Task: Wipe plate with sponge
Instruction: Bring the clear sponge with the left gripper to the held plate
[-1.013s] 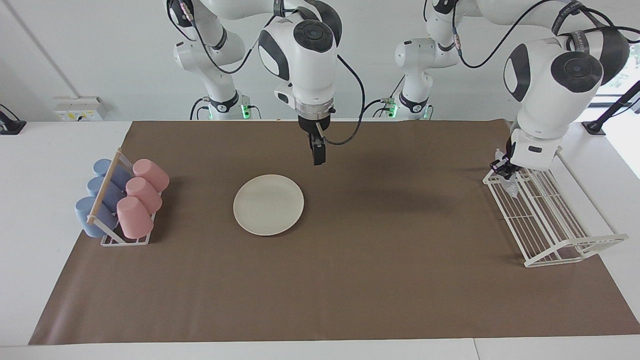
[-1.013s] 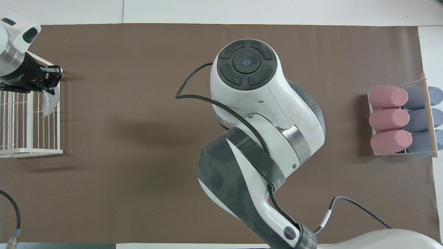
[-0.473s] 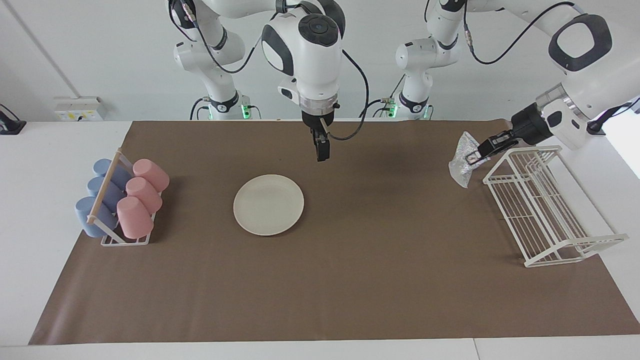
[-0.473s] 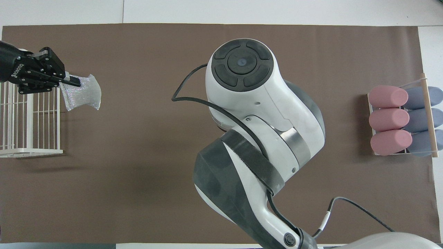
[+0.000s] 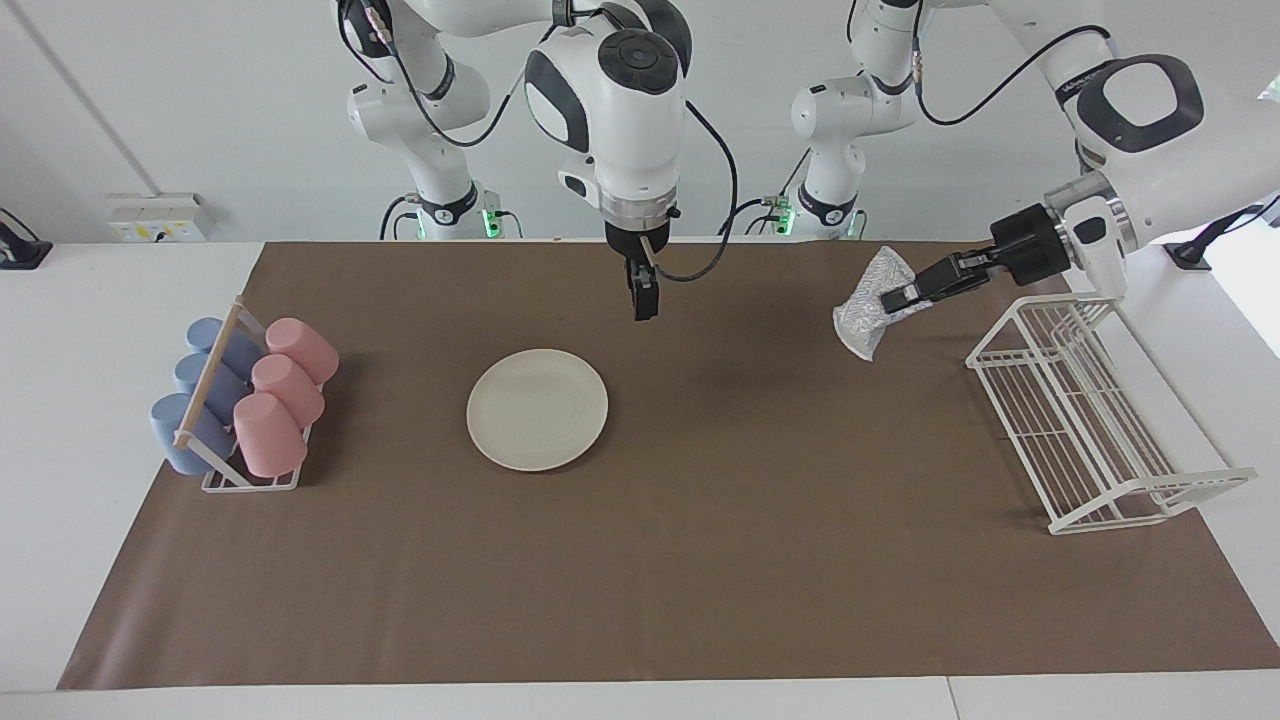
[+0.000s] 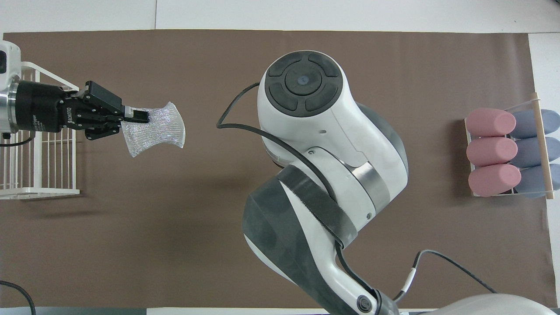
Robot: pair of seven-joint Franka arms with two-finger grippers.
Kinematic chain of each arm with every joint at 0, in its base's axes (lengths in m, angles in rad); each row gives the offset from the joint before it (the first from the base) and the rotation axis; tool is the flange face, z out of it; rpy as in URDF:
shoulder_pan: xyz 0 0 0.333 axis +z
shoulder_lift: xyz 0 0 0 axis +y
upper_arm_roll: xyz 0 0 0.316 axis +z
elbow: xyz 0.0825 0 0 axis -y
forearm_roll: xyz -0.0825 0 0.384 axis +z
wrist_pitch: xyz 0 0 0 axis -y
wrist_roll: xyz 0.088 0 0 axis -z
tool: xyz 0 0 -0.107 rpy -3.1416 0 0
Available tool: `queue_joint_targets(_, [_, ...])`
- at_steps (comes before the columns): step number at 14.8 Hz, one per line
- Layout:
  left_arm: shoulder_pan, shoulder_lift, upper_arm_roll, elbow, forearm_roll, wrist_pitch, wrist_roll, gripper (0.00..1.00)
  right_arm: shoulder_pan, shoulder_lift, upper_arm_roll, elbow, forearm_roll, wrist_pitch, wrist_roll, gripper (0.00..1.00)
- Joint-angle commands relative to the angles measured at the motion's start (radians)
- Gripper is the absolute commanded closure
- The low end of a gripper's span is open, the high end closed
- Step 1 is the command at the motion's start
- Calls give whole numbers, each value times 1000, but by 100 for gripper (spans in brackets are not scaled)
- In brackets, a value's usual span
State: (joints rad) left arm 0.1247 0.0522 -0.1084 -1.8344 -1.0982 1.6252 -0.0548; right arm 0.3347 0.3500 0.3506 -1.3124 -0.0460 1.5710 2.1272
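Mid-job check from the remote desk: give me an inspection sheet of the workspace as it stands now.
Surface: brown mat over a white table.
Job's things: plate flat on the mat, bare; sponge in the air, over the mat between the plate and the wire rack.
Clutter: cup rack with pink and blue cups at the right arm's end; white wire rack at the left arm's end.
Grippers: left tool shut on the sponge; right tool hangs open over the mat, just nearer the robots than the plate.
Cables: black cable looped at the right arm's wrist, off the mat.
Surroundings: socket box on the wall.
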Motion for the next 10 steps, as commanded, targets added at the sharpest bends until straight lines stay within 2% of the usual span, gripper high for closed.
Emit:
queue_joint_targets(1, [-20, -46, -1, -112, -130, 38, 100, 100, 4, 3, 5, 7, 12, -2, 25, 0])
queue_joint_targets(7, [-76, -61, -7, -291, -342, 71, 337, 100, 9, 3, 5, 9, 11, 70, 25, 0])
queue_joint_targets(10, [-125, -55, -5, -322, -419, 77, 369, 100, 40, 3, 5, 7, 0, 72, 25, 0])
